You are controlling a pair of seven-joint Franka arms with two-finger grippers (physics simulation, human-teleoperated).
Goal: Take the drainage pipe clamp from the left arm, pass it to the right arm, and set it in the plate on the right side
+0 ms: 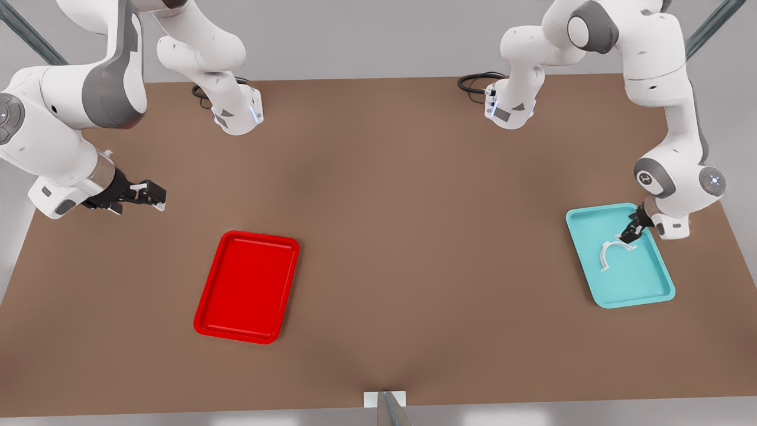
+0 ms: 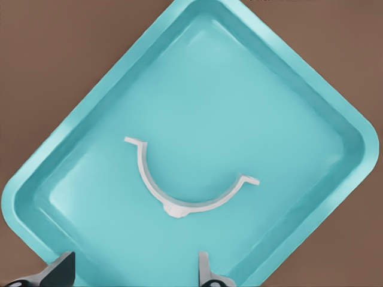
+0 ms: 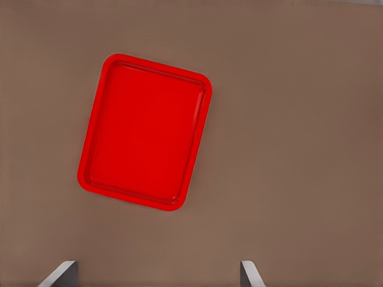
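White drainage pipe clamp lies in the teal tray; left pincer hovers wide above for pickup. Right pincer waits wide beyond the red plate.

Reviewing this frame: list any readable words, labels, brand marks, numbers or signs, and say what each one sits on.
No readable text anywhere.
Left gripper, open over the teal tray: no markings.
Drainage pipe clamp in that tray: plain white.
Red plate: plain.
Right gripper, open, waiting at the front view's left: no label.
Round emblem on an arm joint: a symbol, too small to read.
Table: bare brown.
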